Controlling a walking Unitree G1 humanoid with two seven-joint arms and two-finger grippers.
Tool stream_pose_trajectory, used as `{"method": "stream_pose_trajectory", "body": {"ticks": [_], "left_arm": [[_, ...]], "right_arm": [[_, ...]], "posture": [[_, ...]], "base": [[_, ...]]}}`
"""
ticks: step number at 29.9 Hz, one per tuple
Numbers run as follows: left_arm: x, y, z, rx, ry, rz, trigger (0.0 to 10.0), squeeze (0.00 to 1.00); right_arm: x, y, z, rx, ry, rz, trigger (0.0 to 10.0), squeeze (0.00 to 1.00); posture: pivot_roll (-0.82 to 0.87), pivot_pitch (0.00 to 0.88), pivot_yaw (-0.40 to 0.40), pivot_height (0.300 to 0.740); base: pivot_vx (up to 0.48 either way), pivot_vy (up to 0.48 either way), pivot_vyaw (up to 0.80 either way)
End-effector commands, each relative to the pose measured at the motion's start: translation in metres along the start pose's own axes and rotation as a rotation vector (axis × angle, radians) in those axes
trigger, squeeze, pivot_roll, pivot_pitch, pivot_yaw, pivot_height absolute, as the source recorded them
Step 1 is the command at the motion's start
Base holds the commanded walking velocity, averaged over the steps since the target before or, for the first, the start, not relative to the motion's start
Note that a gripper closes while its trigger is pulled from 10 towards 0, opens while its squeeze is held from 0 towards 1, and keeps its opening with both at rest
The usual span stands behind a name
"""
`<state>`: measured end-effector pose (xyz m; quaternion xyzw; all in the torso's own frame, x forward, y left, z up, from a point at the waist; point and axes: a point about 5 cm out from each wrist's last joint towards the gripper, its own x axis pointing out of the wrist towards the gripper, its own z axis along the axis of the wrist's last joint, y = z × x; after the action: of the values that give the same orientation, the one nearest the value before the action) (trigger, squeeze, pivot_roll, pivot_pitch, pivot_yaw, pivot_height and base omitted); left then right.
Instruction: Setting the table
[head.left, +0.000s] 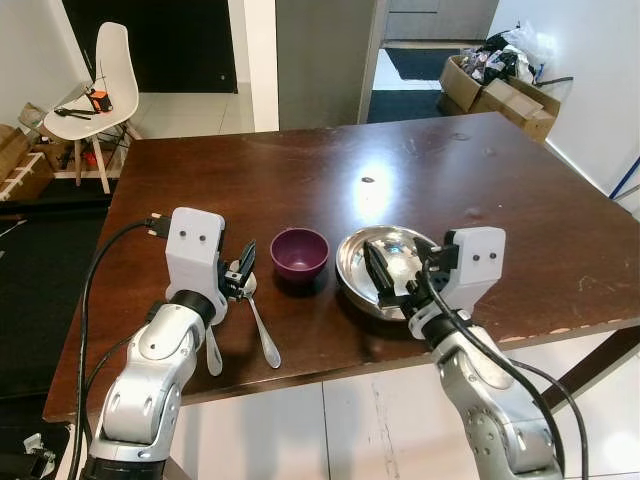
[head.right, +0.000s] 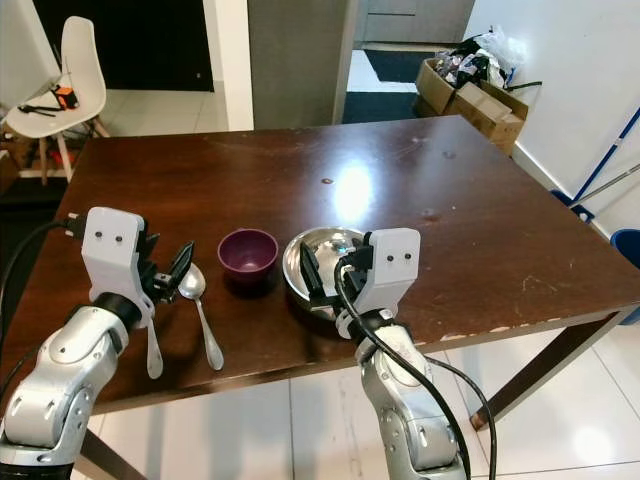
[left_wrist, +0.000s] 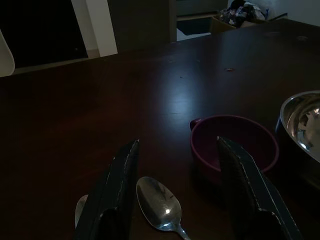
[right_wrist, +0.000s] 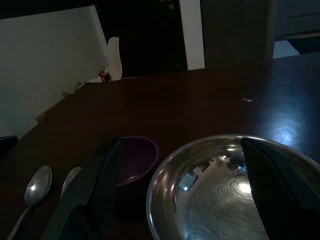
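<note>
Tableware for the setting lies grouped near the front edge of a dark brown wooden table (head.left: 420, 170): two silver metal spoons, a small purple bowl, and a round shiny steel bowl. The small purple bowl (head.left: 299, 253) stands upright just left of the round shiny steel bowl (head.left: 385, 262), the two close but apart. The longer silver spoon (head.left: 259, 322) lies left of the purple bowl with its handle running toward the table edge, and the second silver spoon (head.left: 213, 352) lies just beside it, farther left, partly hidden under the left arm.

The left gripper (head.left: 242, 268) hovers low over the spoons' bowl ends, its two black fingers spread wide and holding nothing; in the left wrist view the longer spoon's bowl (left_wrist: 159, 203) sits between the fingers (left_wrist: 117, 190), with the purple bowl just beyond. The right gripper (head.left: 385, 277) hangs over the near rim of the steel bowl, fingers spread wide and empty, and in the right wrist view they straddle the bowl's polished rim.

Behind the table a white moulded chair (head.left: 100, 80) stands on the pale tiled floor, and cardboard boxes (head.left: 500, 90) with clutter sit by the right wall.
</note>
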<state>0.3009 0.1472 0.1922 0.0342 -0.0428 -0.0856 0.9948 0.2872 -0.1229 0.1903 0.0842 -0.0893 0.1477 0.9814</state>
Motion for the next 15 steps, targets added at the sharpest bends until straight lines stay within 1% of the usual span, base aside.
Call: {"method": "stream_pose_trajectory", "body": {"ticks": [1, 2, 3, 4, 5, 7, 11, 15], "left_arm": [[-0.003, 0.001, 0.0, 0.004, -0.004, 0.005, 10.0, 0.0], [-0.004, 0.0, 0.0, -0.005, -0.007, 0.002, 10.0, 0.0], [-0.01, 0.001, -0.003, -0.014, -0.007, -0.003, 10.0, 0.0], [-0.01, 0.001, -0.003, -0.014, -0.007, -0.003, 10.0, 0.0], [-0.015, 0.002, -0.005, -0.019, -0.007, -0.006, 10.0, 0.0], [-0.02, 0.003, -0.009, -0.011, 0.001, -0.01, 10.0, 0.0], [-0.019, 0.005, -0.011, 0.015, 0.007, 0.003, 10.0, 0.0], [-0.017, 0.004, -0.012, 0.019, 0.008, 0.006, 10.0, 0.0]], "right_arm": [[-0.003, -0.002, -0.003, -0.008, 0.007, -0.005, 10.0, 0.0], [-0.003, 0.0, -0.003, -0.015, 0.007, 0.006, 10.0, 0.0], [-0.007, 0.006, -0.005, -0.046, 0.011, 0.04, 10.0, 0.0], [-0.007, 0.006, -0.005, -0.046, 0.011, 0.04, 10.0, 0.0], [-0.01, 0.01, -0.007, -0.068, 0.014, 0.065, 10.0, 0.0], [-0.013, 0.013, -0.01, -0.089, 0.021, 0.086, 10.0, 0.0], [-0.011, 0.012, -0.01, -0.089, 0.019, 0.081, 10.0, 0.0], [-0.009, 0.013, -0.009, -0.09, 0.014, 0.08, 10.0, 0.0]], "posture": [[-0.07, 0.0, 0.068, 0.74], [-0.07, 0.0, 0.066, 0.74], [-0.07, 0.0, 0.059, 0.74], [-0.07, 0.0, 0.059, 0.74], [-0.07, 0.0, 0.059, 0.74], [-0.07, 0.0, 0.059, 0.74], [-0.07, 0.0, 0.062, 0.74], [-0.07, 0.0, 0.06, 0.74]], "base": [[0.0, 0.0, 0.0], [0.0, 0.0, 0.0], [0.0, 0.0, 0.0], [0.0, 0.0, 0.0], [0.0, 0.0, 0.0], [0.0, 0.0, 0.0], [0.0, 0.0, 0.0], [0.0, 0.0, 0.0]]}}
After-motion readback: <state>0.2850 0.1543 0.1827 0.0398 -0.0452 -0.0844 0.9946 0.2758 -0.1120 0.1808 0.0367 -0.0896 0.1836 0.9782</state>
